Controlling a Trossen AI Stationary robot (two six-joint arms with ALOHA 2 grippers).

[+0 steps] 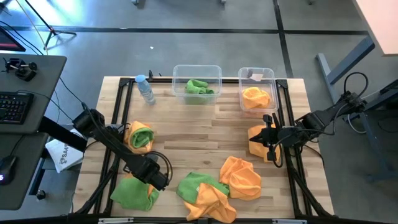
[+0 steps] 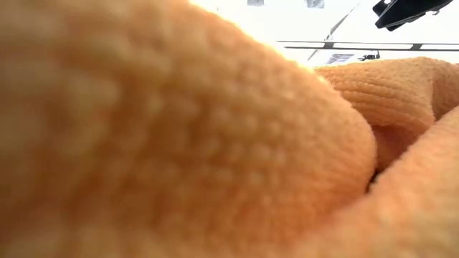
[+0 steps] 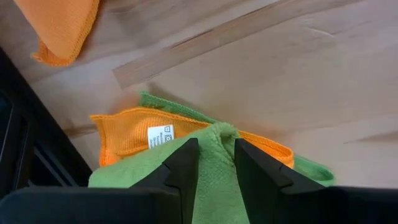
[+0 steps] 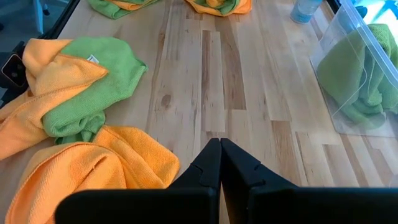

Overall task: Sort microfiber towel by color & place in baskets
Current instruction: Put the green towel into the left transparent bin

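Observation:
My left gripper [image 1: 155,176] is at the table's near left, closing on a green towel [image 1: 134,194] that lies over an orange towel with a white tag [image 3: 134,134]. My right gripper [image 1: 267,138] hovers at the right side with its fingers shut [image 4: 220,144], directly above an orange towel [image 1: 256,144] that the right wrist view does not show. The wider basket [image 1: 176,73] holds a green towel [image 1: 199,87]. An orange towel [image 1: 255,98] is in the narrower basket [image 1: 272,78]. My left gripper is closing on a raised fold of the green towel [image 3: 216,163] between its two fingers [image 3: 185,163], coming from above. The rest of the green cloth spreads below the fingers onto the orange towel. My right gripper does not touch the orange towel beneath it.
More towels lie loose: an orange-and-green one [image 1: 140,135] at the left, a green-and-orange heap [image 1: 205,193] and a large orange one [image 1: 242,177] near the front edge. A water bottle [image 1: 146,90] stands at the far left. Orange cloth [image 2: 179,143] fills the low view.

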